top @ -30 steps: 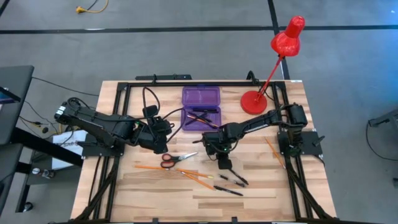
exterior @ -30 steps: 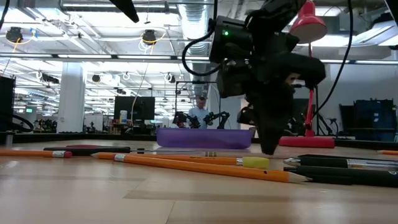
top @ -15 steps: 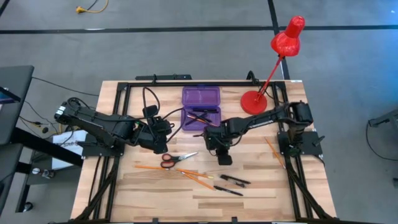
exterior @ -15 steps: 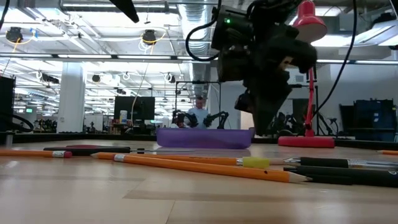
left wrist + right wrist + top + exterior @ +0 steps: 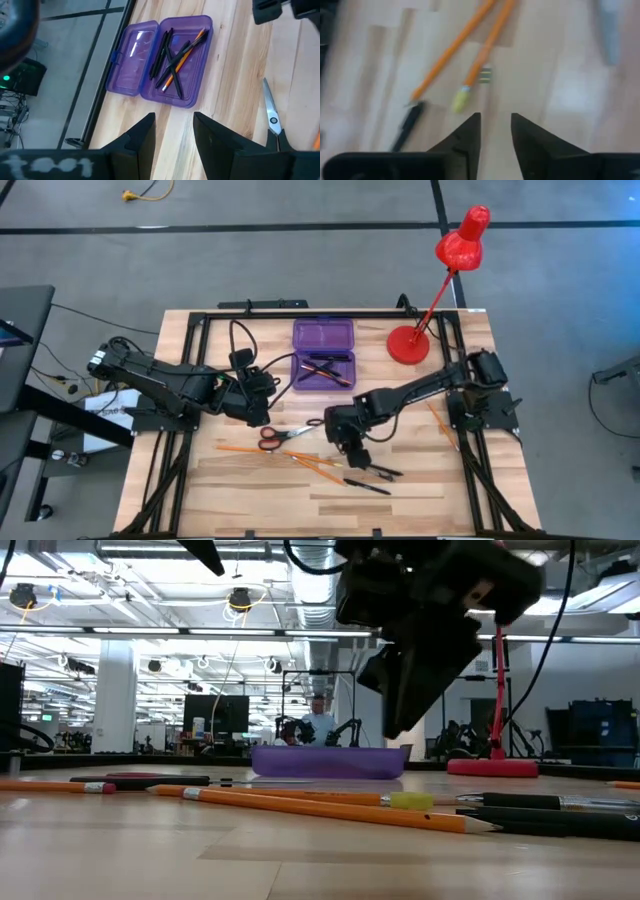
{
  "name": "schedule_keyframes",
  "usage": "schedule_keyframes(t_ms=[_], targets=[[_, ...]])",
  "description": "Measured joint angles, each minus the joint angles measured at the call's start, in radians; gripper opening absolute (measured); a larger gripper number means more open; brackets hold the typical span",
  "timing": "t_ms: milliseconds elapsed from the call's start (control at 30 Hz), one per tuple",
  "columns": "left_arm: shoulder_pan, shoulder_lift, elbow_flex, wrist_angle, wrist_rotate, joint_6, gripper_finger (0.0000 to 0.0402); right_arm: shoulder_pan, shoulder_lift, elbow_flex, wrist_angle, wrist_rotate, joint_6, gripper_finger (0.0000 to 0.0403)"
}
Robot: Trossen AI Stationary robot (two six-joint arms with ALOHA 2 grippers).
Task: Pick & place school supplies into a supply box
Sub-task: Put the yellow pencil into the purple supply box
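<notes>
The purple supply box (image 5: 323,356) lies open on the far middle of the table, with black pens and an orange pencil in its tray (image 5: 175,65). Red-handled scissors (image 5: 280,436), orange pencils (image 5: 315,463) and two black pens (image 5: 372,476) lie flat on the near half. My right gripper (image 5: 352,450) hovers open above the table, over the pencils (image 5: 470,55) and a pen (image 5: 407,127), with nothing between its fingers. My left gripper (image 5: 260,416) waits open left of the box and just beyond the scissors, clear of both.
A red desk lamp stands with its base (image 5: 407,343) at the far right, its head (image 5: 462,242) reaching past the table edge. One more pencil (image 5: 440,425) lies near the right rail. Black frame rails run along the table's edges.
My right gripper has risen from the table top, where its tips stood by the pens, and swung a little toward the near and left edges, tipping as it went. One black pen by it has turned and shifted; the other pens and the pencils lie as before.
</notes>
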Motion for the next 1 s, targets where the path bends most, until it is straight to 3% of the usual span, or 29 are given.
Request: schedule_keyframes(t_ms=[100, 467, 1000], targets=[[0.000, 0.000, 0.000, 0.000, 0.000, 0.004, 0.0123, 0.006, 0.000, 0.000, 0.024, 0.045, 0.022, 0.0116], [0.000, 0.000, 0.000, 0.005, 0.002, 0.009, 0.0123, 0.051, 0.098, 0.035, 0.086, 0.045, 0.048, 0.0108], [0.000, 0.000, 0.000, 0.008, 0.010, 0.001, 0.0123, 0.070, 0.098, 0.051, 0.118, 0.051, 0.071, 0.0108]])
